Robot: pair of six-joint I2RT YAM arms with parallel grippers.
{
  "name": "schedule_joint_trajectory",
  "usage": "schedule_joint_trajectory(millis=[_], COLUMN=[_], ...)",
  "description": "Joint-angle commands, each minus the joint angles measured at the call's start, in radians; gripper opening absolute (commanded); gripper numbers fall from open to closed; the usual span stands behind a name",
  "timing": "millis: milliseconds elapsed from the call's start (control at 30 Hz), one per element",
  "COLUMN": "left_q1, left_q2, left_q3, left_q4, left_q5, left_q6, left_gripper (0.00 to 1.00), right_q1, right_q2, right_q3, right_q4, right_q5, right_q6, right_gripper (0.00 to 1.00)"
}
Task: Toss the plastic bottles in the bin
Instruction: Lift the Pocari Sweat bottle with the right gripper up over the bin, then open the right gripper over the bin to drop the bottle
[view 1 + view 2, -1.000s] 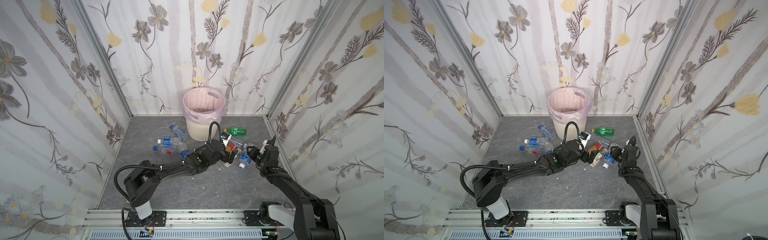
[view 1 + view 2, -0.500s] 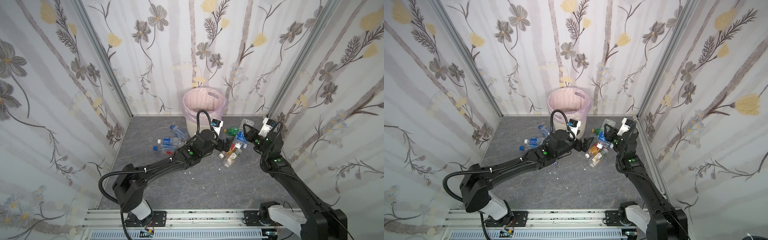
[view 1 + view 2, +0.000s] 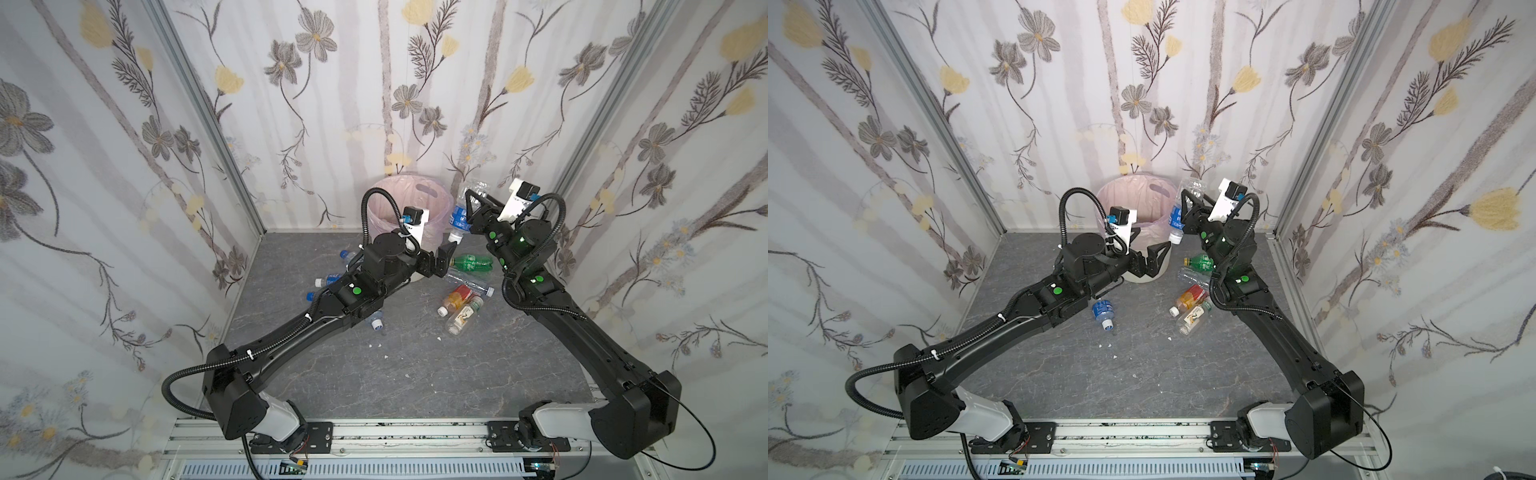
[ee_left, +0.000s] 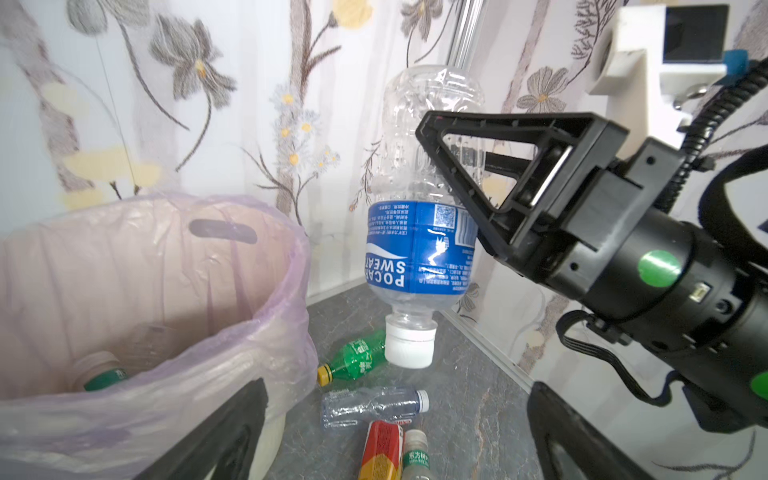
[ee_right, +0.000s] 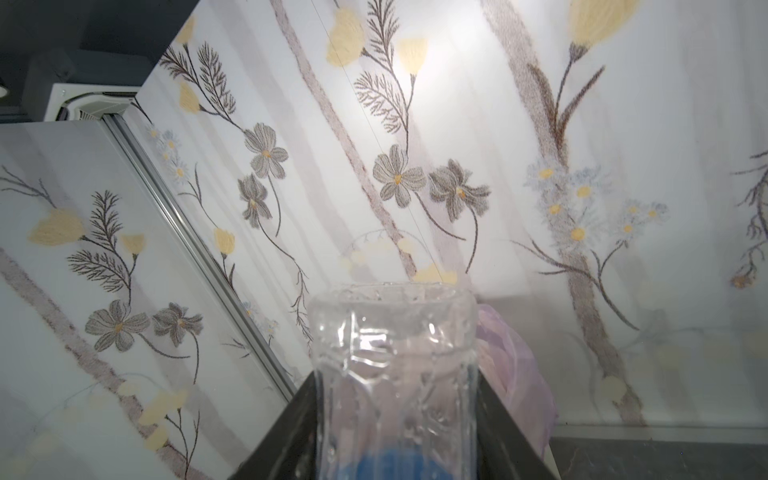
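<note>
My right gripper (image 3: 466,203) (image 5: 395,415) is shut on a clear plastic bottle (image 3: 459,214) (image 4: 419,249) with a blue label. The bottle hangs cap down in the air, just right of the rim of the bin (image 3: 409,195) (image 4: 166,216). The bin is lined with a pale pink bag and has a green-labelled bottle (image 4: 104,376) inside. My left gripper (image 3: 440,259) (image 4: 399,440) is open and empty, at about rim height in front of the bin. Beyond it on the floor lie a green bottle (image 4: 357,359), a crushed clear one (image 4: 370,405), an orange one (image 3: 457,297) and a white-labelled one (image 3: 463,318).
A blue-labelled bottle (image 3: 1102,311) lies beside my left forearm. More bottles (image 3: 328,280) lie left of the bin, partly hidden by that arm. Floral walls close the grey floor (image 3: 415,374) on three sides, with small white scraps (image 3: 376,345) mid-floor.
My right gripper has lifted the blue-labelled bottle from the floor up to the bin's rim. My left arm has swung back toward the bin, still open.
</note>
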Motion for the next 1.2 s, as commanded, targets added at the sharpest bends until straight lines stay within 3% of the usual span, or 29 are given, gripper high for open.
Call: schedule_joint_trajectory(millis=[0, 400, 567, 767, 833, 900, 933, 1000, 1067, 1167], left_q1=[0.021, 0.043, 0.045, 0.066, 0.085, 0.105, 0.113, 0.129, 0.141, 0.156], left_q2=[-0.004, 0.026, 0.021, -0.006, -0.020, -0.035, -0.041, -0.060, -0.073, -0.086], left_q3=[0.066, 0.225, 0.208, 0.155, 0.133, 0.112, 0.101, 0.078, 0.060, 0.040], left_q4=[-0.025, -0.031, -0.032, -0.031, -0.031, -0.031, -0.031, -0.029, -0.029, -0.029], left_q5=[-0.036, -0.022, -0.028, -0.032, -0.029, -0.020, -0.016, -0.013, -0.011, -0.007], left_q6=[0.076, 0.120, 0.129, 0.120, 0.102, 0.081, 0.074, 0.064, 0.056, 0.046], left_gripper=[1.00, 1.00, 1.00, 1.00, 1.00, 1.00, 1.00, 1.00, 1.00, 1.00], right_q1=[0.024, 0.099, 0.112, 0.115, 0.113, 0.114, 0.113, 0.111, 0.114, 0.115], right_q2=[0.033, 0.082, 0.162, 0.361, 0.479, 0.574, 0.592, 0.581, 0.557, 0.548], right_q3=[0.075, 0.167, 0.290, 0.443, 0.548, 0.662, 0.685, 0.653, 0.615, 0.614], right_q4=[0.122, 0.601, 0.584, 0.409, 0.273, 0.121, 0.083, 0.091, 0.125, 0.117], right_q5=[0.012, 0.072, 0.094, 0.164, 0.167, 0.201, 0.221, 0.244, 0.239, 0.236], right_q6=[-0.100, -0.305, -0.326, -0.295, -0.283, -0.277, -0.261, -0.235, -0.226, -0.225], right_gripper=[0.48, 0.47, 0.48, 0.50, 0.56, 0.71, 0.72, 0.76, 0.89, 0.97])
